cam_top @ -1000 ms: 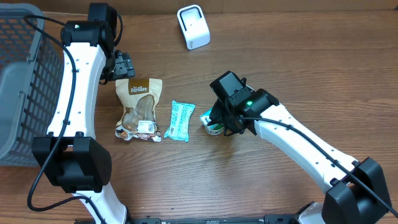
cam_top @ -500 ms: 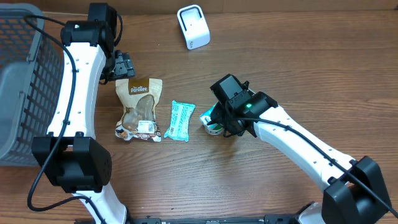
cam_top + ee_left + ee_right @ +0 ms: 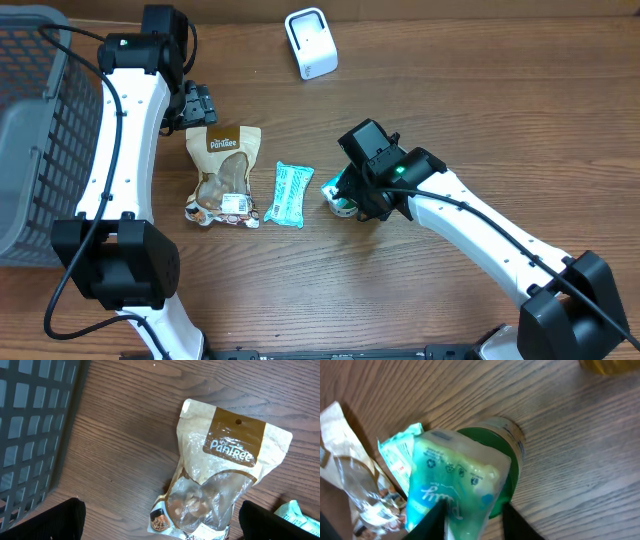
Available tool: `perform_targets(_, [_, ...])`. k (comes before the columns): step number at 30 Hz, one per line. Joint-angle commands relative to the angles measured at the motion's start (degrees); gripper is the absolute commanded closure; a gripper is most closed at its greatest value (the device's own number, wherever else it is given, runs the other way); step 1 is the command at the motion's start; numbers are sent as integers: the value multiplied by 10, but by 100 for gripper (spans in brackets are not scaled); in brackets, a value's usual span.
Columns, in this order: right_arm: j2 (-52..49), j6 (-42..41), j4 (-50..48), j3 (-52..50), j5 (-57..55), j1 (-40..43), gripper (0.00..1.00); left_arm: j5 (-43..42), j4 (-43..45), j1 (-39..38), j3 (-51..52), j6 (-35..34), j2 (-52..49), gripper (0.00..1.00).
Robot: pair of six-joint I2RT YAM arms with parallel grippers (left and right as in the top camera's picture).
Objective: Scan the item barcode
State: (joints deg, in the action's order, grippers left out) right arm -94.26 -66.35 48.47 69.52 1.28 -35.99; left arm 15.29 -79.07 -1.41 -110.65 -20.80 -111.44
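A green and teal pouch (image 3: 455, 480) lies on a round tub with a green top on the table right of centre (image 3: 338, 196). My right gripper (image 3: 474, 522) is shut on it, one black finger (image 3: 432, 520) pressed on each side; from overhead the gripper (image 3: 348, 192) covers most of it. The white scanner (image 3: 311, 43) stands at the back of the table. My left gripper (image 3: 197, 103) hangs open at the back left, over the top of a brown Pantree snack bag (image 3: 225, 470), its fingertips (image 3: 55, 520) wide apart and holding nothing.
The brown snack bag (image 3: 225, 175) lies flat at centre left, and a teal wrapper (image 3: 290, 194) lies between it and the pouch. A grey mesh basket (image 3: 30, 130) fills the left edge. The wrapper's corner (image 3: 395, 455) stops just short of the pouch's left side.
My right gripper's jaws have narrowed onto the green pouch, and the wrist has edged slightly. The left arm has not moved.
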Motion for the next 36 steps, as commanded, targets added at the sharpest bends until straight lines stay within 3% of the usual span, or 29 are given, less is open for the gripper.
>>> perform_targets(1, [-2, -3, -2, -9, 1, -1, 78, 7, 1, -2, -11, 2, 5, 0])
perform_targets(4, [-2, 4, -1, -9, 1, 1, 96, 7, 1, -2, -11, 2, 5, 0])
perform_targets(8, [0, 29, -3, -8, 15, 1, 96, 7, 1, -2, -11, 2, 5, 0])
perform_targets(10, [3, 91, -16, -2, 41, 1, 96, 7, 1, -2, -11, 2, 5, 0])
perform_targets(14, [9, 302, -74, 17, 171, -4, 96, 7, 1, -2, -11, 2, 5, 0])
perform_targets(18, [9, 340, -85, 17, 196, -13, 96, 7, 1, -2, -11, 2, 5, 0])
perform_targets(19, [9, 350, -86, 17, 196, -15, 94, 7, 1, -2, -11, 2, 5, 0])
perform_targets(21, [9, 365, -88, 17, 196, -22, 47, 7, 1, -2, -11, 2, 5, 0])
perform_targets(22, [9, 368, -88, 17, 193, -27, 34, 7, 1, -2, -11, 2, 5, 1])
perform_targets(27, [9, 369, -88, 17, 151, -30, 21, 7, 1, -2, -11, 2, 5, 0])
perform_targets(30, [9, 368, -90, 27, 137, -30, 19, 7, 1, -2, -11, 2, 5, 0])
perform_targets(36, [9, 366, 36, 149, 50, -29, 16, 7, 1, -2, -11, 2, 5, 0])
